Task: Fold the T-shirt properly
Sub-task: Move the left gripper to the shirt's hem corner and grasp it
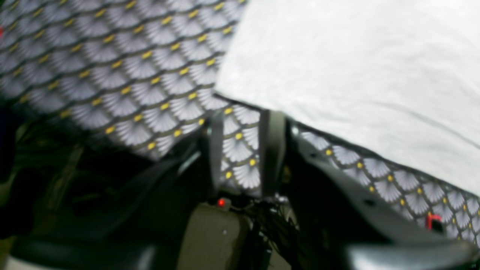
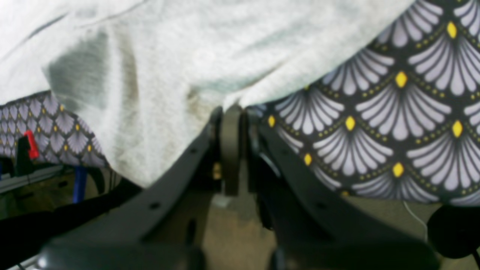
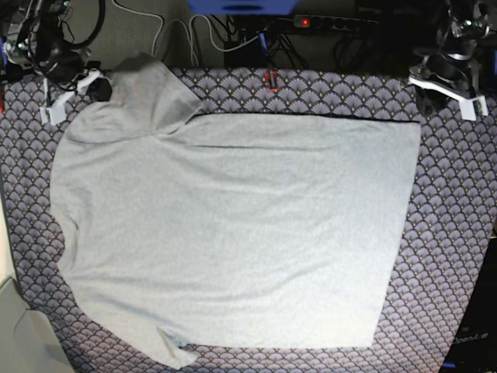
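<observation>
The light grey T-shirt [image 3: 233, 225] lies spread flat on the fan-patterned tablecloth [image 3: 450, 233], its plain side up and its hem toward the right. Its far left sleeve [image 3: 151, 89] is bunched up. My right gripper [image 3: 95, 87] sits at that sleeve; in the right wrist view its fingers [image 2: 230, 123] are shut, with the T-shirt [image 2: 168, 75] cloth gathered into their tips. My left gripper [image 3: 449, 89] hovers by the shirt's far right corner [image 3: 415, 124]. In the left wrist view the left gripper [image 1: 243, 150] is open over bare tablecloth, just short of the T-shirt [image 1: 356, 75] corner.
A red clamp [image 3: 270, 80] holds the tablecloth at the far edge, with a power strip [image 3: 334, 22] and cables behind it. Another red clamp [image 2: 30, 144] shows near the right arm. A pale object [image 3: 19, 334] stands at the near left corner.
</observation>
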Robot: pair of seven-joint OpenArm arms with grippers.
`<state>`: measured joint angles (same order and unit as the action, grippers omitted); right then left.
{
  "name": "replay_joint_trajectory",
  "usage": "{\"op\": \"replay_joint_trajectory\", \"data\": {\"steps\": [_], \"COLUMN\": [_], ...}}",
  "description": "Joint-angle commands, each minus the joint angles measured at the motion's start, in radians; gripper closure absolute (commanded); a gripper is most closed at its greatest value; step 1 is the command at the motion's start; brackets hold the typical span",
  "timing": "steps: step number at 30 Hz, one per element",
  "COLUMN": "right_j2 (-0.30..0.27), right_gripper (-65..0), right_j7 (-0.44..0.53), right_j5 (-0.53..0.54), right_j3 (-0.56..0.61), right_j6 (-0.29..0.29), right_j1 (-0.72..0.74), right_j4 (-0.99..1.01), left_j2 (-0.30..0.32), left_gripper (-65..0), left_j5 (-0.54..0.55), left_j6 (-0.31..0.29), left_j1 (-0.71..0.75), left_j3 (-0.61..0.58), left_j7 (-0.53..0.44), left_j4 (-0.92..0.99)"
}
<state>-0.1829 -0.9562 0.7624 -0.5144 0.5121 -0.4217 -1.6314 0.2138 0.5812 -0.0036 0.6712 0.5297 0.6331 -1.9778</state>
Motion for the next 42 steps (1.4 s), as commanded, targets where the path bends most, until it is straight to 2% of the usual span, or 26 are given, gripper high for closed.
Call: {"op": "replay_joint_trajectory", "data": {"steps": [1, 15, 24, 30, 35, 42], "right_j2": [-0.014, -0.014, -0.017, -0.02, -0.02, -0.02], "right_gripper": [0.0, 0.0, 0.0, 0.0, 0.0, 0.0], "right_j7": [0.018, 0.016, 0.015, 0.013, 0.013, 0.013], "right_j5": [0.013, 0.01, 0.009, 0.009, 0.007, 0.007], "right_j3": [-0.008, -0.005, 0.001, 0.001, 0.003, 0.003], "right_j6": [0.016, 0.018, 0.018, 0.018, 0.018, 0.018], "right_j1": [-0.003, -0.009, -0.01, -0.01, -0.01, -0.01], "right_j4": [-0.017, -0.017, -0.014, -0.014, -0.014, -0.013], "left_j2": [0.009, 0.009, 0.002, 0.002, 0.002, 0.003], "left_gripper": [-16.7, -16.8, -16.9, -31.7, -32.5, -32.5], "left_j5": [-0.003, -0.005, -0.007, -0.005, 0.0, -0.007], "left_j6": [-0.002, -0.002, -0.002, -0.002, -0.002, -0.002], "left_j1": [-0.001, -0.179, -0.239, -0.253, -0.272, -0.321], "left_j3": [0.011, 0.037, 0.031, 0.03, 0.023, -0.024], "left_j7": [-0.026, -0.026, -0.026, -0.028, -0.028, -0.031], "left_j4": [-0.01, 0.245, 0.277, 0.283, 0.301, 0.424]}}
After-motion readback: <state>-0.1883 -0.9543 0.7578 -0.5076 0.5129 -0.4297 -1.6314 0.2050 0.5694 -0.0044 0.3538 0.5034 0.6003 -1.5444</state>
